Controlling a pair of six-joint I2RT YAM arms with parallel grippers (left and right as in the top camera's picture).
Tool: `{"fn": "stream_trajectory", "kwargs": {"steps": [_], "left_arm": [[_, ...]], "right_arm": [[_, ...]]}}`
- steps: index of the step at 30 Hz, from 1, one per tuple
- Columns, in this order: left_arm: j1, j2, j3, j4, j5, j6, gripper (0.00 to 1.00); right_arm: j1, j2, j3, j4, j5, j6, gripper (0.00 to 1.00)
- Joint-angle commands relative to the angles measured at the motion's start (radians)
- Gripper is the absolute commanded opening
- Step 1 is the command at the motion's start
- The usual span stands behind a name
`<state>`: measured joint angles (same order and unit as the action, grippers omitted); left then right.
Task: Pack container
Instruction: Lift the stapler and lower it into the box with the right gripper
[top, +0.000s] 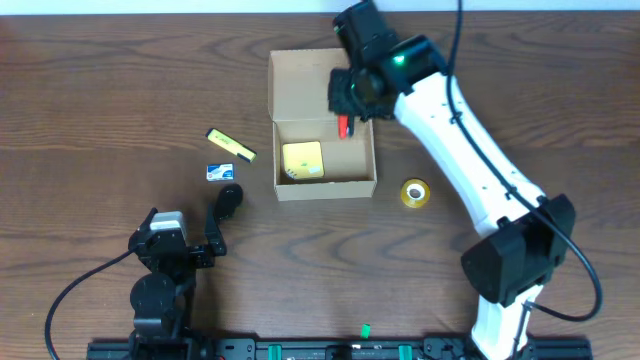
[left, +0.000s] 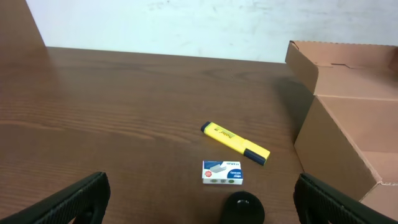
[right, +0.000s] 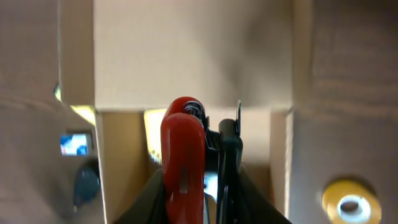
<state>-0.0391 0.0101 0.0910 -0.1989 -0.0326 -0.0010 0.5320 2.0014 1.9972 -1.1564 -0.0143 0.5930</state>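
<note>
The container is a tan cardboard box, open, with its flap lid lying back at the far side. A yellow pad lies inside it. My right gripper is over the box's far right corner, shut on a red and black hand tool that points down into the box. In the right wrist view the tool stands between the fingers, above the box wall. My left gripper is open and empty, low at the front left, with the box to its right.
Left of the box lie a yellow highlighter, a small white and blue staples box and a black round object. A yellow tape roll lies right of the box. The black object lies on the table just beyond the left fingers.
</note>
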Motion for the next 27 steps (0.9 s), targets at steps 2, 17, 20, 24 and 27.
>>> {"fn": "stream_trajectory", "kwargs": {"steps": [2,17,20,24,27], "left_arm": [[0.006,-0.006,-0.029,-0.008,0.0,-0.006,0.95],[0.006,-0.006,-0.029,-0.008,0.0,-0.006,0.96],[0.006,-0.006,-0.029,-0.008,0.0,-0.006,0.95],[0.006,-0.006,-0.029,-0.008,0.0,-0.006,0.95],[0.006,-0.006,-0.029,-0.008,0.0,-0.006,0.95]], "right_arm": [[0.028,0.008,0.014,-0.035,0.058,0.094,0.01],[0.045,0.145,0.01,-0.113,0.074,-0.105,0.01],[0.043,0.145,0.008,-0.116,0.074,-0.15,0.01],[0.043,0.145,-0.004,-0.13,0.067,-0.157,0.01],[0.044,0.146,-0.017,-0.131,0.056,-0.152,0.01]]}}
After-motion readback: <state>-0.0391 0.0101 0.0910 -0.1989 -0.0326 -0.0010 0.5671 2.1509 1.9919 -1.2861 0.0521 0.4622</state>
